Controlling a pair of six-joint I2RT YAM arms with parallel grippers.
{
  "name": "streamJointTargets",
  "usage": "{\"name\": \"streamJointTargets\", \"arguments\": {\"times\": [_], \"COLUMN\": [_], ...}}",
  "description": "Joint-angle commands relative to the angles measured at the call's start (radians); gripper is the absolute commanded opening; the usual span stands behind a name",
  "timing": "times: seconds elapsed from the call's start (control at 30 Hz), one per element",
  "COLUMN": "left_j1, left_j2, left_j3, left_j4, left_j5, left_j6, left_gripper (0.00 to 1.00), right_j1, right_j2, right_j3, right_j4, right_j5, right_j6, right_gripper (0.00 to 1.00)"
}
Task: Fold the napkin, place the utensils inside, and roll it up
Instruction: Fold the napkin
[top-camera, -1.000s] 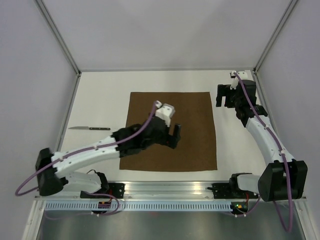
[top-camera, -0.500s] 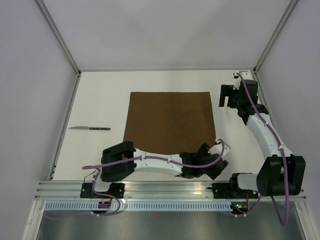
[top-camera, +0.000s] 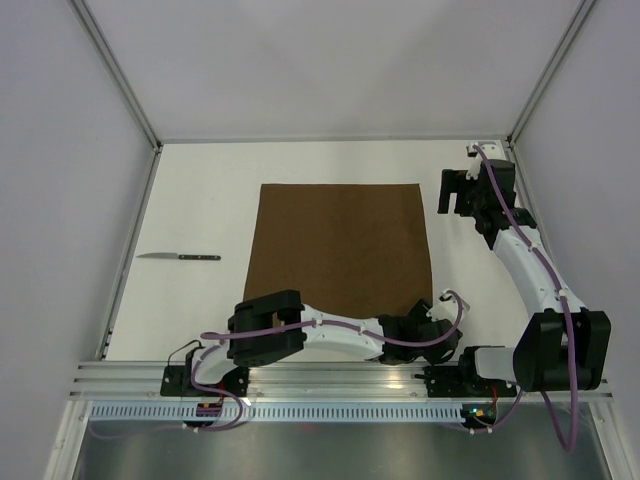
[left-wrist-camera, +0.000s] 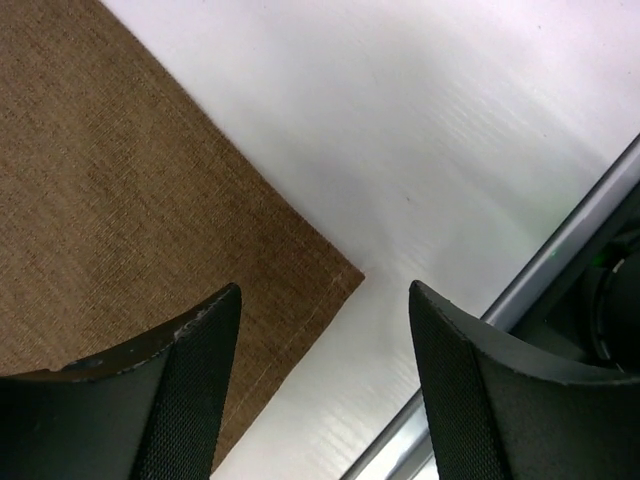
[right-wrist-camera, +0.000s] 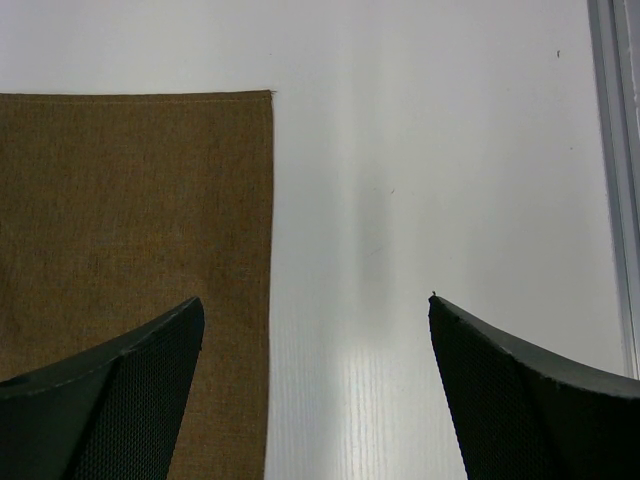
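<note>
The brown napkin (top-camera: 340, 250) lies flat and unfolded in the middle of the table. My left arm reaches along the near edge; its gripper (top-camera: 432, 333) hovers over the napkin's near right corner. In the left wrist view that corner of the napkin (left-wrist-camera: 120, 200) sits between the fingers of the open, empty left gripper (left-wrist-camera: 323, 290). My right gripper (top-camera: 455, 190) is open and empty beside the napkin's far right corner. In the right wrist view the right gripper (right-wrist-camera: 313, 300) straddles the right edge of the napkin (right-wrist-camera: 130, 200). A knife (top-camera: 180, 256) lies left of the napkin.
The metal rail (top-camera: 330, 375) runs along the table's near edge, close under the left gripper, and shows in the left wrist view (left-wrist-camera: 560, 270). Grey walls enclose the table on the left, back and right.
My left arm swung from over the napkin's middle down to its near right corner. My right gripper shifted slightly to the right. The napkin and knife have not moved.
</note>
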Motion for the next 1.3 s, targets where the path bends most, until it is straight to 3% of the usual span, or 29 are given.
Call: {"name": "streamJointTargets", "arguments": {"times": [0.0, 0.27, 0.43, 0.67, 0.73, 0.9, 1.27], "left_j1": [-0.003, -0.003, -0.005, -0.005, -0.005, -0.003, 0.053], "left_j2": [0.027, 0.076, 0.082, 0.077, 0.068, 0.028, -0.157], "left_j3": [0.056, 0.068, 0.062, 0.060, 0.063, 0.057, -0.051], "left_j4": [0.084, 0.083, 0.074, 0.069, 0.070, 0.069, 0.121], "left_j5": [-0.049, -0.054, -0.066, -0.078, -0.079, -0.065, 0.082], "left_j6": [0.013, 0.013, 0.005, -0.004, -0.004, -0.008, -0.097], "left_gripper": [0.72, 0.66, 0.57, 0.25, 0.23, 0.03, 0.02], "right_j1": [-0.003, -0.032, -0.033, -0.035, -0.037, -0.037, -0.041], "right_j2": [0.006, 0.012, 0.013, 0.021, 0.019, 0.022, 0.019], "right_j3": [0.034, 0.036, 0.037, 0.039, 0.039, 0.039, 0.040], "right_j4": [-0.019, -0.024, -0.025, -0.029, -0.029, -0.029, -0.029], "right_j5": [0.013, 0.013, 0.013, 0.010, 0.010, 0.013, 0.011], "right_j6": [0.003, 0.003, 0.003, 0.003, 0.001, 0.001, 0.001], "right_gripper": [0.98, 0.98, 0.98, 0.98, 0.98, 0.98, 0.98]}}
